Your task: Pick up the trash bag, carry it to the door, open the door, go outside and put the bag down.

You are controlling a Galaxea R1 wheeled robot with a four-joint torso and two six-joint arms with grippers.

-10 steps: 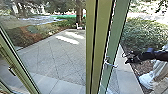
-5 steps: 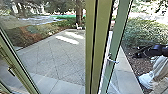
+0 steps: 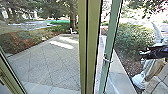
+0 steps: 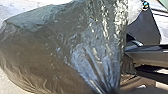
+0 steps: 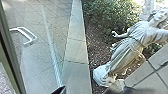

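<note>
Trash bag point(image 4: 55, 45) hangs, neck gathered, from the left end effector point(image 4: 113, 90).

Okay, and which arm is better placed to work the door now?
Right, probably: the right arm shows on the door handle's side, whereas the trash bag bulks close before the left wrist camera, so the left seems busy with it.

The right arm point(image 3: 159, 53) is black, faintly bluish.
</note>
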